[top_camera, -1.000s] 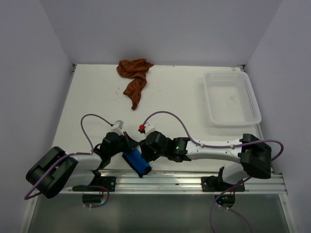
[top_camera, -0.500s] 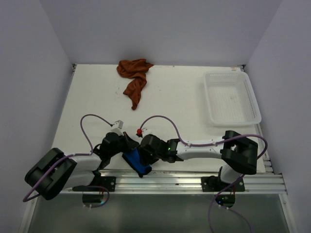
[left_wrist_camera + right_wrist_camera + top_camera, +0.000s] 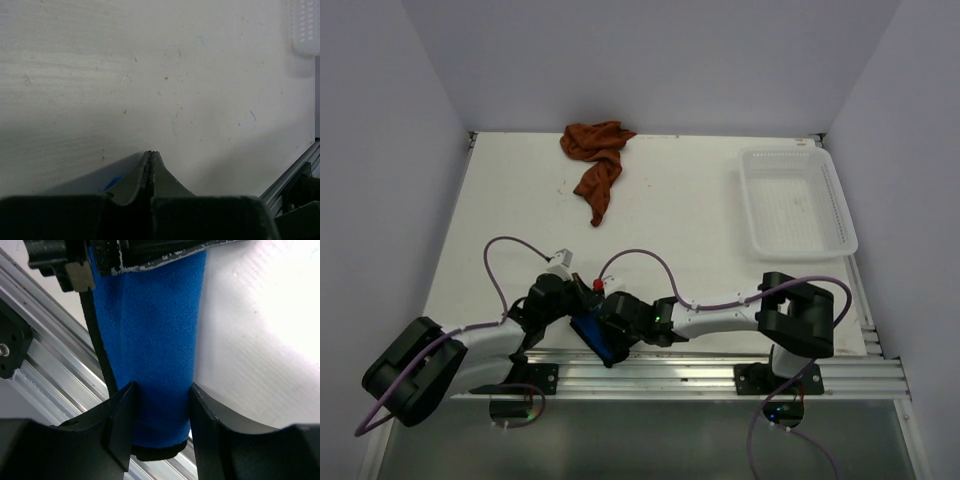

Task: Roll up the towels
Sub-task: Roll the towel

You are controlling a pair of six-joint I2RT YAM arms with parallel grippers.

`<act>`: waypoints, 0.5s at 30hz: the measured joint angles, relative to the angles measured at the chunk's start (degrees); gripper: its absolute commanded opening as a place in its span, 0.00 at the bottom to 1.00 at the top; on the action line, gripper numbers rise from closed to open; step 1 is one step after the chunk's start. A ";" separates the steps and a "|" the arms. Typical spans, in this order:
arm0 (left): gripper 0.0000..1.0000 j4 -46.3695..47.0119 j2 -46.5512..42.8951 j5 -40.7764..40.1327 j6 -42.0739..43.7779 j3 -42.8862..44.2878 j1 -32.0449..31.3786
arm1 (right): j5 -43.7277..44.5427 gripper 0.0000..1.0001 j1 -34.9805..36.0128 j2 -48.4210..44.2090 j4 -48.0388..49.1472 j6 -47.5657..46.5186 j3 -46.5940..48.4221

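Left arm runs low from its base at the near-left corner toward the middle of the near edge; its gripper sits right against the blue towel. Left wrist view: left gripper fingers pressed flat together, tips meeting, nothing seen between them; a sliver of blue shows just beside the left finger. Bare white table fills the rest of that view, with a corner of the mesh basket at upper right.

Blue towel lies as a narrow folded or rolled strip at the near edge of the table, angled, its near end over the aluminium rail. From above it is wedged between the two grippers.

Right arm reaches across from its base at near right, folded low along the rail, gripper on the towel. Right wrist view: right gripper fingers stand either side of the blue towel, both pads touching the cloth, jaws partly apart at the width of the strip. The other arm's black hardware rests on the towel's far end. Rail runs diagonally at left.

Rust-brown towel lies crumpled at the far edge of the table, left of centre, well apart from both arms.

White mesh basket stands at far right.
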 measured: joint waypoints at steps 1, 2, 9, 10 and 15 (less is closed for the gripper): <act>0.00 -1.33 -0.96 -0.11 0.09 0.00 0.00 | 0.48 0.45 0.46 0.00 0.00 0.15 0.07; 0.00 -2.97 -2.19 -0.26 0.13 -0.02 -0.04 | 1.14 0.39 0.94 0.00 0.00 0.24 0.07; 0.00 -15.02 -10.45 -1.84 0.17 1.40 -0.04 | 6.54 0.15 3.98 0.00 -0.31 0.57 0.42; 0.05 -16.61 -11.02 -2.14 0.22 2.19 -0.04 | 7.43 0.14 4.39 0.00 -0.52 0.52 0.52; 0.13 -22.45 -12.41 -3.65 0.66 6.40 -0.04 | 11.26 0.11 6.43 0.00 -3.54 0.15 1.57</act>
